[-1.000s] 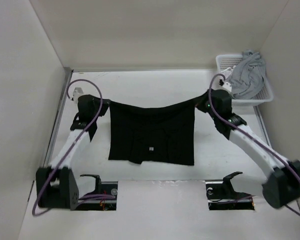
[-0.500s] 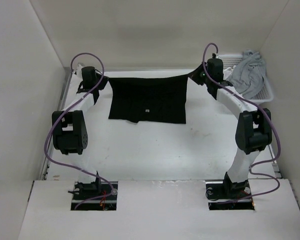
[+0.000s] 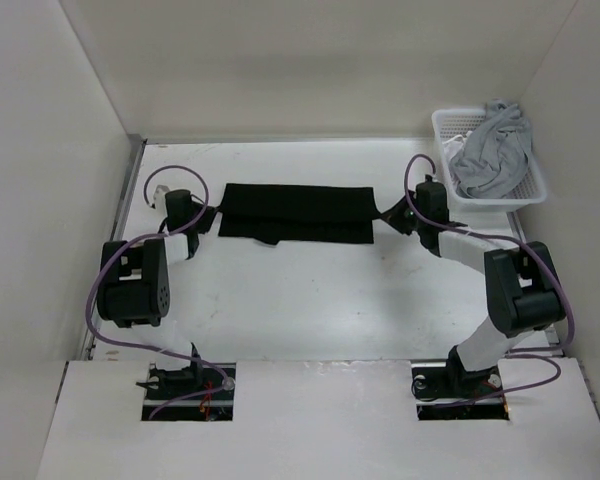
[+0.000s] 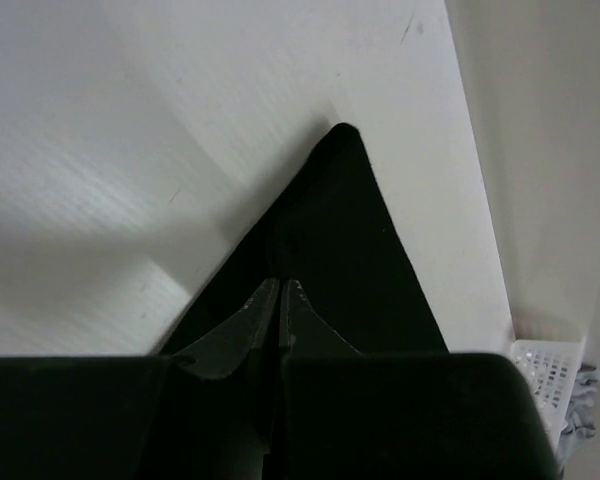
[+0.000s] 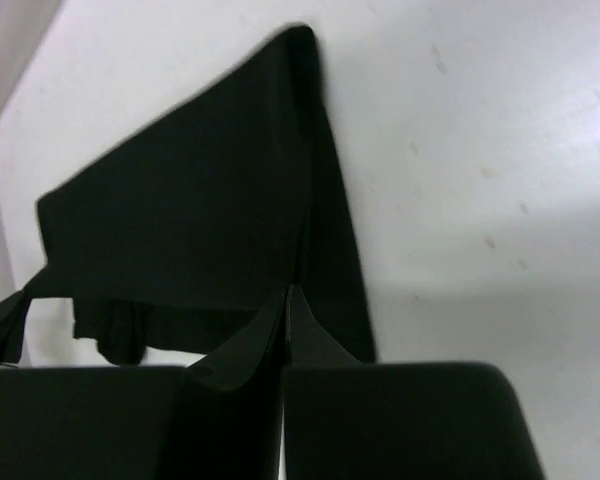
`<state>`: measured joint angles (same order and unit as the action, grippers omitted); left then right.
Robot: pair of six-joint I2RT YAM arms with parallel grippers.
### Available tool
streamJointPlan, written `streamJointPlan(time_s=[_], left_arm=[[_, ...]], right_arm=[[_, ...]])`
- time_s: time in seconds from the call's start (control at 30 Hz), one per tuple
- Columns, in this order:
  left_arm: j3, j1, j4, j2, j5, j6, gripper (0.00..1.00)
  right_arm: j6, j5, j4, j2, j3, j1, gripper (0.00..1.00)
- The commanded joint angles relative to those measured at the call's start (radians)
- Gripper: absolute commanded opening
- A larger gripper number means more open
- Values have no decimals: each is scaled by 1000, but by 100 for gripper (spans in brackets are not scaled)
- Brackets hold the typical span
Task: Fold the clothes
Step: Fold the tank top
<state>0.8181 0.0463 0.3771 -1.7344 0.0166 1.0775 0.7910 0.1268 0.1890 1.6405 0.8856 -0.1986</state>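
Your black shirt [image 3: 295, 212] lies as a flat folded band across the far middle of the counter [image 3: 310, 300], stretched between both arms. The left fingers [image 4: 280, 303] are pressed together on its left end, and the right fingers [image 5: 286, 312] are clamped on its right end, both low at the counter. A white basket [image 3: 500, 200] holding a light grey garment [image 3: 490, 150] sits in the far right corner, apart from the shirt.
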Motion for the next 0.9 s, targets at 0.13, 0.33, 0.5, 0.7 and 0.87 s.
streamJointPlan(time_s=[0.13, 0.33, 0.5, 0.7, 0.87], left_arm=[[-183, -3, 196, 134, 2, 25, 0], [-324, 13, 296, 145, 39, 32, 2], [-413, 40, 303, 240, 46, 32, 19], [-395, -22, 200, 449, 2, -1, 18], [-268, -277, 112, 435, -128, -85, 18]], right_arm=[[51, -33, 148, -68, -149, -15, 0], [93, -53, 159, -57, -240, -43, 0], [90, -44, 185, -62, -281, -52, 24], [88, 17, 224, -79, -274, -34, 55], [123, 42, 227, 1, -249, -25, 57]])
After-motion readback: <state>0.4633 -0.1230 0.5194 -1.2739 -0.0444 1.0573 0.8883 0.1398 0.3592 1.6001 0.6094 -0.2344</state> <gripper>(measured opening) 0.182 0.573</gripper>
